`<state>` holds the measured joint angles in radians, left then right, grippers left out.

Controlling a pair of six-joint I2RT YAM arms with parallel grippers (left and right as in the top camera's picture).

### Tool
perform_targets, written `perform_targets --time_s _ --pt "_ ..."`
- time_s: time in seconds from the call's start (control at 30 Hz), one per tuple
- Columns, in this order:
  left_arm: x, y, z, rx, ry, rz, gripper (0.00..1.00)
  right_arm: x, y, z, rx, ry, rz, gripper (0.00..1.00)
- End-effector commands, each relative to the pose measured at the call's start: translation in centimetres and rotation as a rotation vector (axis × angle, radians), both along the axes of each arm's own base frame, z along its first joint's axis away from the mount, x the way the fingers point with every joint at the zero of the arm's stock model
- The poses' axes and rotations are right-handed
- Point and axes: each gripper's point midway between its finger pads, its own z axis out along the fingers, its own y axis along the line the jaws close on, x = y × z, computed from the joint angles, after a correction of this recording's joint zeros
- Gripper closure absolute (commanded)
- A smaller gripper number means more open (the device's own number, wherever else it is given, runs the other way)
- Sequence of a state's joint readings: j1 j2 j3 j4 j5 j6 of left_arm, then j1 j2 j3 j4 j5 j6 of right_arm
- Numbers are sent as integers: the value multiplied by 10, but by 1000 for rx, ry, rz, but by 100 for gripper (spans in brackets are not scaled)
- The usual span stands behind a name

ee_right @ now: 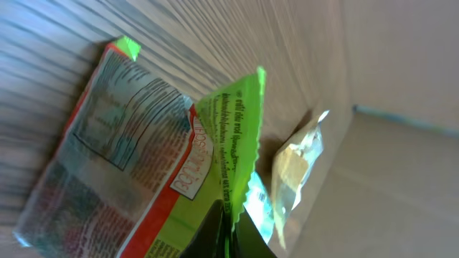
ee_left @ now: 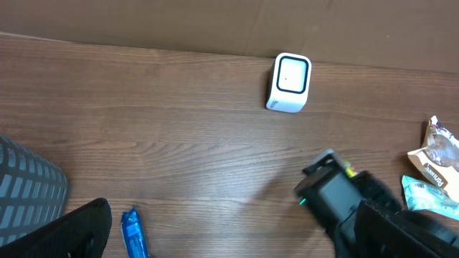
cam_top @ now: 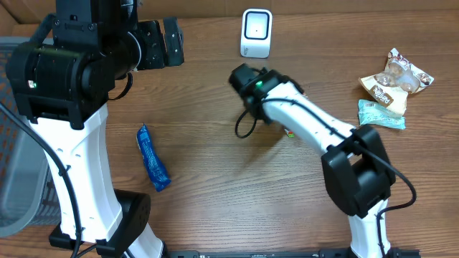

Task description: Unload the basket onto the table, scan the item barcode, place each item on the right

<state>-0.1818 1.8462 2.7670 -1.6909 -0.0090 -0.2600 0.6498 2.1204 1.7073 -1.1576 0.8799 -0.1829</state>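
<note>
packet [ee_right: 136, 158], green and red, pinched in right gripper [ee_right: 228, 229]; left gripper [cam_top: 165, 41] open

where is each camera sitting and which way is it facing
overhead: above the table, looking straight down; left arm and right arm show.
left wrist: raised, looking down at the scanner and blue packet; one own finger shows.
right wrist: low, looking along the table at the green packet in the right gripper.
shared: overhead and left wrist both show scanner, blue packet.
</note>
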Motion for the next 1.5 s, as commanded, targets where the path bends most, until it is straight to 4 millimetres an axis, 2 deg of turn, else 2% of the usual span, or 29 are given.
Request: perform_targets --time_s 0.0,0.17,0.23,0.3,0.37,0.43,0.47,0.57,0.63,0.77,0.8,0.9,0.97,1.13,1.23,1.37,1.47 --pt "0 0 1 1 -5 4 0 -10 36 6 -27 -28 94 96" --pt "0 0 1 1 -5 4 0 -31 78 0 10 -9 191 95" --pt "0 0 1 1 -5 4 0 -42 96 -7 64 26 227 81" --pt "0 0 1 1 -5 4 0 -58 116 -18 133 91 264 72" --pt "0 0 1 1 -5 4 1 -76 133 -29 203 170 294 57" --pt "0 0 1 1 -5 4 0 -94 148 -39 279 256 315 48" --pt "0 0 1 1 -5 4 0 -104 155 -44 322 307 321 44" --pt "0 0 1 1 -5 4 0 -128 172 -49 442 430 317 44" --pt "0 0 1 1 -5 4 0 -130 180 -43 525 438 257 43" --pt "0 0 1 1 -5 4 0 -114 197 -18 740 401 93 45" --pt "0 0 1 1 -5 4 0 -108 199 -10 789 392 58 48" --pt "0 0 1 1 -5 4 0 -83 193 6 918 338 -109 50" --pt "0 0 1 1 -5 4 0 -70 183 8 981 304 -248 56" --pt "0 0 1 1 -5 4 1 -50 142 -12 1064 182 -736 56" --pt "0 0 1 1 -5 4 0 -52 129 -32 1071 162 -917 56" --pt "0 0 1 1 -5 4 0 -63 134 -54 1087 232 -946 55" --pt "0 0 1 1 -5 4 0 -72 130 -65 1062 261 -950 51"
